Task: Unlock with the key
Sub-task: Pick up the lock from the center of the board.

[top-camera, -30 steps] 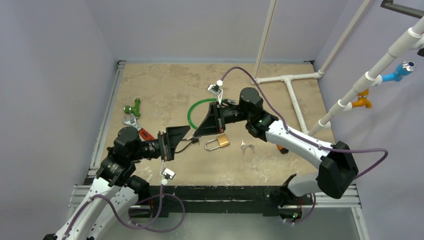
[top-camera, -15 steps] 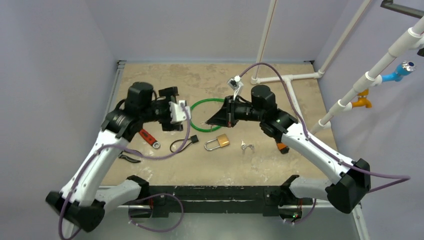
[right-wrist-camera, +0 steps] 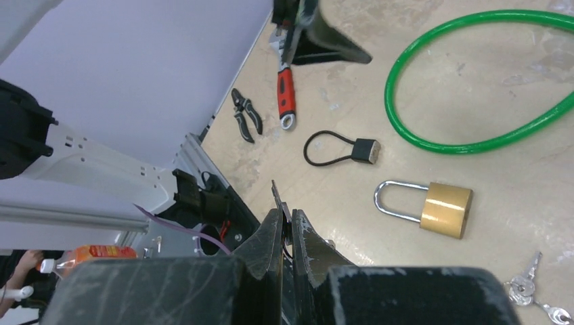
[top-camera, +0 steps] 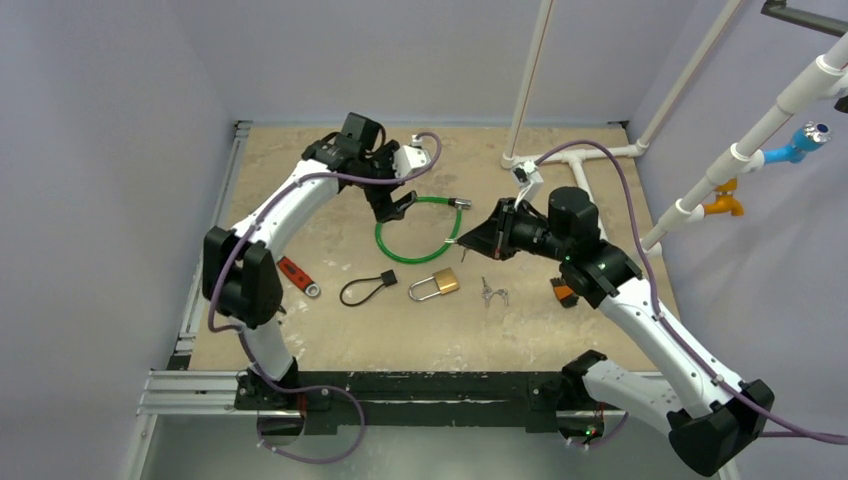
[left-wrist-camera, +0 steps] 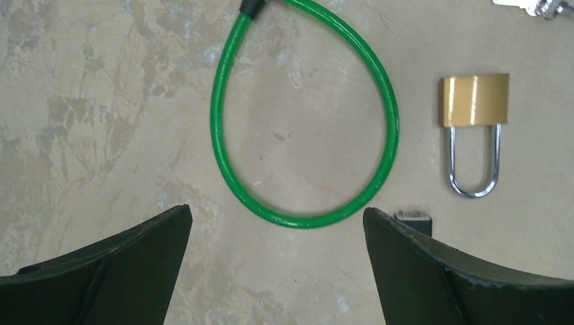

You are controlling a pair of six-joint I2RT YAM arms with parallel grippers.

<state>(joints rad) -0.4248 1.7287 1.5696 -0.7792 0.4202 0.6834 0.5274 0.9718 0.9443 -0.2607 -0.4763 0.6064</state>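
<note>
The brass padlock is seen lying flat on the table near its middle, its shackle shut and pointing toward the left arm's side. It is flanked by a small black cord loop on that side and a pair of keys just beside it on the other. The left gripper is held above the far part of a green cable loop, its fingers spread wide with nothing between them. The padlock is framed at the right of that wrist view, apart from both fingers. The right gripper is poised beyond the padlock and apart from it. Its fingers are clenched together on a thin dark strip that sticks out past the tips. Whether that strip is a key cannot be told. A red-handled wrench is left near the table's left edge.
</note>
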